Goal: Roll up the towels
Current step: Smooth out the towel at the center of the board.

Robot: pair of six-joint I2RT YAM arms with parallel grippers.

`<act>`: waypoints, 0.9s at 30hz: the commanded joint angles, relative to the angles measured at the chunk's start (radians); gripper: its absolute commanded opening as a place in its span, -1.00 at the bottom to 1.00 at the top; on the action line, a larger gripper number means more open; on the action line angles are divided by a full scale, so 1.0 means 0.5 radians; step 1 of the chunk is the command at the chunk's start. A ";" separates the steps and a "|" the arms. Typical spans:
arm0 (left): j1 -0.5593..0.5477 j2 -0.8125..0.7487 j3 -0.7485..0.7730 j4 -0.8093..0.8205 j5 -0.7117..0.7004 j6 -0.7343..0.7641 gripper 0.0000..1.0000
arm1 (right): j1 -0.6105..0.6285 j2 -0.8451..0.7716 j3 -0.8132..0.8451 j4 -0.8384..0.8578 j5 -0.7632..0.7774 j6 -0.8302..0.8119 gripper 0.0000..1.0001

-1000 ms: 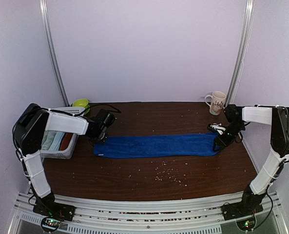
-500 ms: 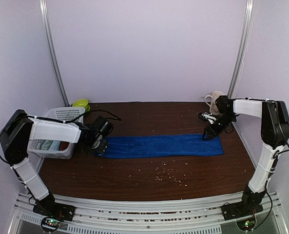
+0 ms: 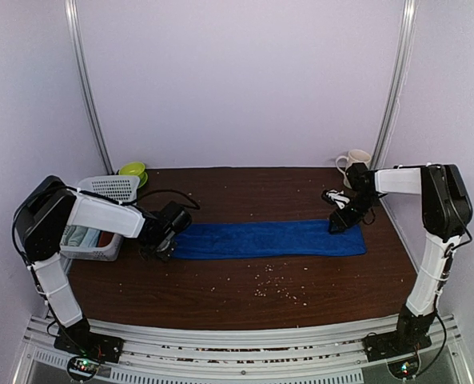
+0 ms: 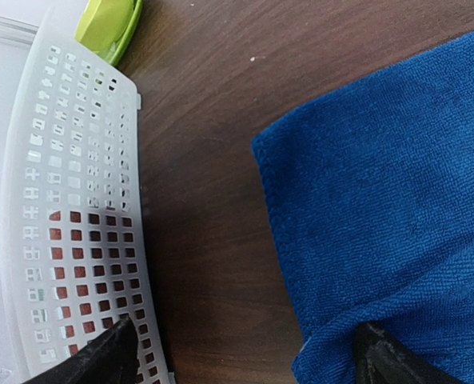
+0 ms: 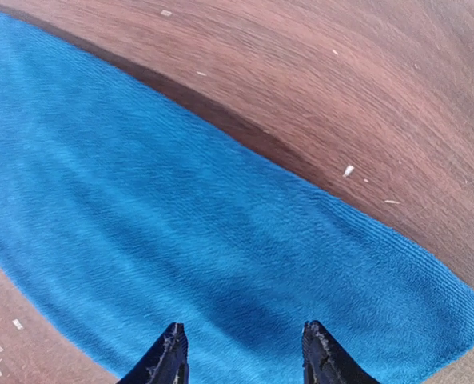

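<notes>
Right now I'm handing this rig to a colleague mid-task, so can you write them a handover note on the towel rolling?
Left gripper: open, low at the left end of the blue towel, one finger over its corner, holding nothing.
Right gripper: open, over the towel's right end, holding nothing.
The blue towel lies flat as a long strip across the table; no roll begun.
The pale green towel sits in the white basket at left.
Done: towels in the basket rolled. Left: roll the blue towel.

White holey basket (image 3: 113, 189) right beside the left gripper (image 3: 157, 250), lime-green bowl (image 3: 133, 170) just past that. Patterned white mug (image 3: 355, 165) a bit behind the right gripper (image 3: 338, 226). Pale crumbs (image 3: 272, 286) scattered on the dark wood tabletop (image 3: 244, 192), mostly between the two grippers.
</notes>
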 commanded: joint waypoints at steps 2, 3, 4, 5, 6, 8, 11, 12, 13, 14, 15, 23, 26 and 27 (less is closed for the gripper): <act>0.008 -0.071 -0.088 -0.042 0.154 0.018 0.88 | -0.003 0.123 -0.024 0.073 0.244 0.078 -0.02; 0.009 -0.111 -0.109 -0.043 0.187 0.033 0.87 | -0.005 0.139 -0.019 0.074 0.285 0.082 -0.02; 0.008 -0.152 -0.127 -0.043 0.213 0.048 0.86 | -0.008 0.156 -0.012 0.075 0.310 0.082 -0.02; 0.008 -0.183 -0.146 -0.043 0.236 0.063 0.84 | -0.011 0.172 -0.002 0.071 0.332 0.082 -0.02; 0.009 -0.202 -0.154 -0.051 0.268 0.073 0.83 | -0.015 0.190 0.018 0.065 0.348 0.082 -0.02; 0.009 -0.214 -0.165 -0.057 0.342 0.081 0.78 | -0.024 0.228 0.060 0.050 0.352 0.080 -0.02; 0.004 -0.192 -0.188 -0.054 0.402 0.095 0.74 | -0.027 0.266 0.112 0.031 0.362 0.082 -0.02; 0.002 -0.192 -0.192 -0.055 0.410 0.097 0.73 | -0.027 0.278 0.129 0.030 0.379 0.087 -0.02; 0.000 -0.196 -0.199 -0.046 0.428 0.100 0.73 | -0.028 0.290 0.146 0.031 0.400 0.088 -0.01; -0.003 -0.208 -0.206 -0.038 0.451 0.106 0.73 | -0.027 0.304 0.168 0.024 0.416 0.088 -0.01; -0.004 -0.220 -0.210 -0.037 0.450 0.104 0.73 | -0.027 0.316 0.193 0.016 0.430 0.084 -0.01; -0.003 -0.422 -0.212 -0.058 0.366 0.050 0.96 | -0.076 0.070 0.299 -0.196 0.153 0.043 0.13; -0.007 -0.567 -0.187 -0.037 0.381 0.047 0.96 | -0.152 -0.117 0.254 -0.258 -0.016 0.074 0.23; -0.008 -0.604 -0.173 -0.028 0.383 0.042 0.96 | -0.180 -0.170 0.223 -0.257 -0.025 0.084 0.26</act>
